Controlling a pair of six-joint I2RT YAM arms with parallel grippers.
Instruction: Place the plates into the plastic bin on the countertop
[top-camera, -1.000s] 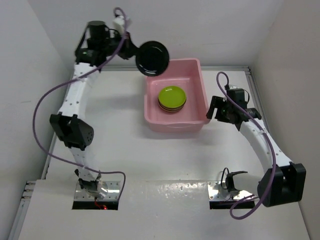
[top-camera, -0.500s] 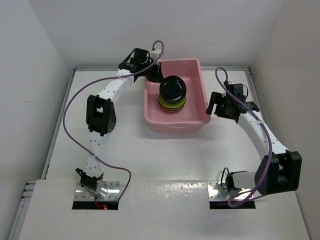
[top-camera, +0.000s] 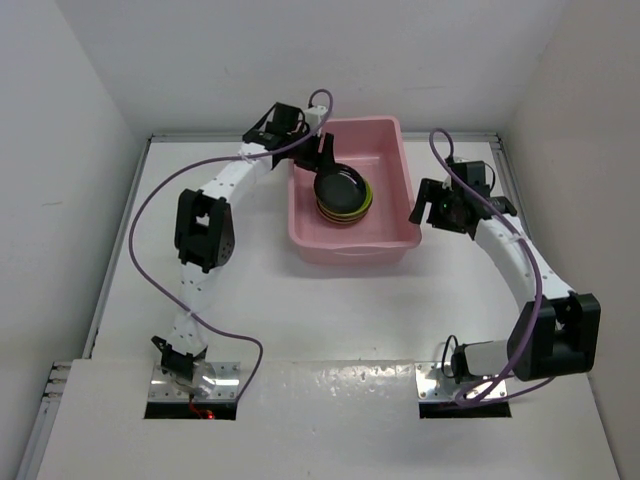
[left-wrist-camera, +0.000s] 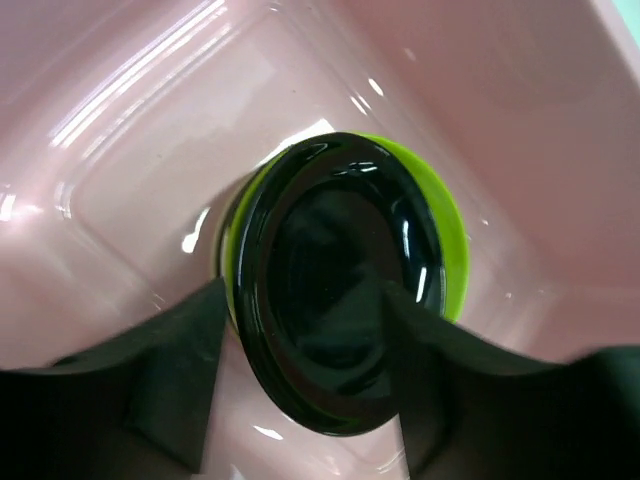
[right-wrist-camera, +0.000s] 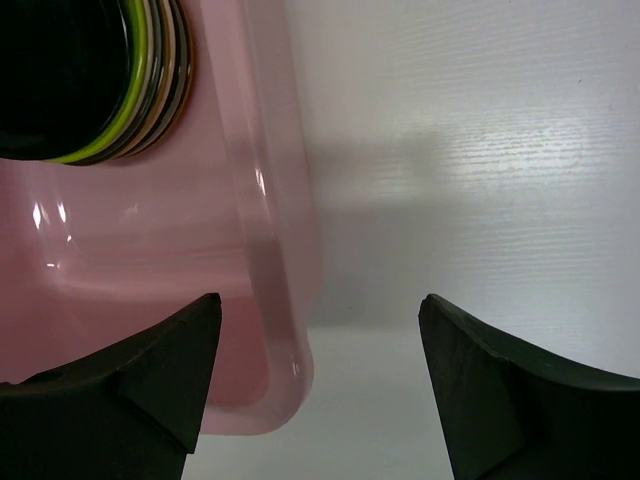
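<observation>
1. Top view: the bin (top-camera: 350, 246) sits open side up on the far middle of the countertop (top-camera: 300, 320). It is a glossy pink plastic rectangle with rounded corners and a rolled rim, and its long axis seems to run near to far.
2. A stack of round plates (top-camera: 362, 206) lies flat in the bin's middle. The black plate (top-camera: 338, 185) on top faces up, offset toward the far left of the stack, so a lime crescent shows to its right and near side.
3. The left gripper (top-camera: 325, 160) reaches over the bin's far-left rim, just at the black plate's far edge. The right gripper (top-camera: 427, 212) is outside the bin, beside its right wall.
4. Left wrist view: the black plate is shiny and shallow, with a raised rim. It covers most of the lime plate (left-wrist-camera: 452, 258). The dark fingers (left-wrist-camera: 170, 395) stand apart on either side of its near rim, not pinching it.
5. Right wrist view: the jaws are spread wide with nothing between them, over the bin's rounded corner and the matte white countertop. Stacked plate rims in lime, cream and brown show at top left.
</observation>
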